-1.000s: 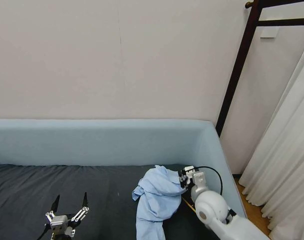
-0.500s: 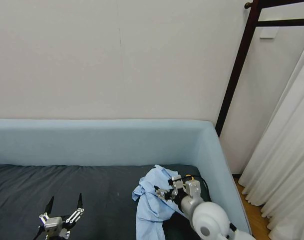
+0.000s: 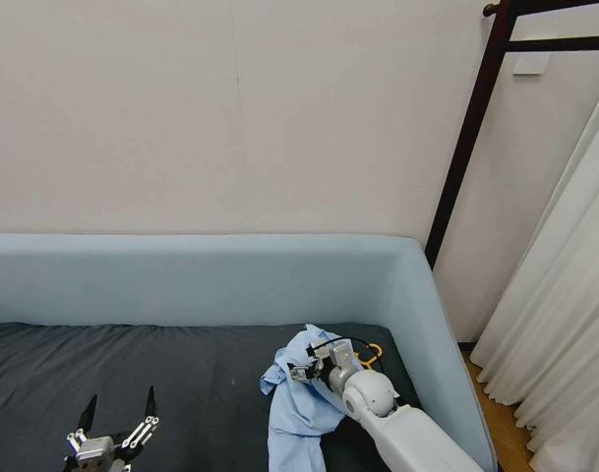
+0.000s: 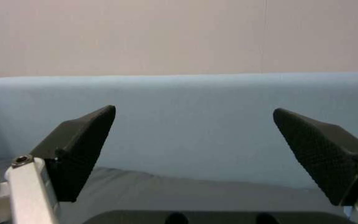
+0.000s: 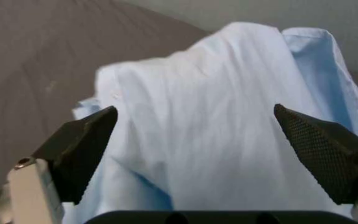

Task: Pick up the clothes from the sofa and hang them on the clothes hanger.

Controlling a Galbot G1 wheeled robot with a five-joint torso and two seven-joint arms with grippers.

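Lying crumpled on the dark seat at the right end of the sofa (image 3: pixel 181 275), the light blue shirt (image 3: pixel 297 405) looked like a tricky grab to me. The right gripper (image 3: pixel 305 372) sat right over its top folds with the jaws spread wide and nothing in them; the right wrist view had the shirt (image 5: pixel 229 121) spanning the whole gap between the right gripper's (image 5: pixel 193 112) tips.

My worry was that it'd pinch just one thin fold, so the fabric would slip out on the way to the clothes hanger (image 3: pixel 466 147) well off to the right.

Compared with a second earlier, that gripper had swung from the shirt's right edge onto its top. The left gripper (image 3: pixel 120 411), jaws also wide and empty, had sunk lower over the seat.
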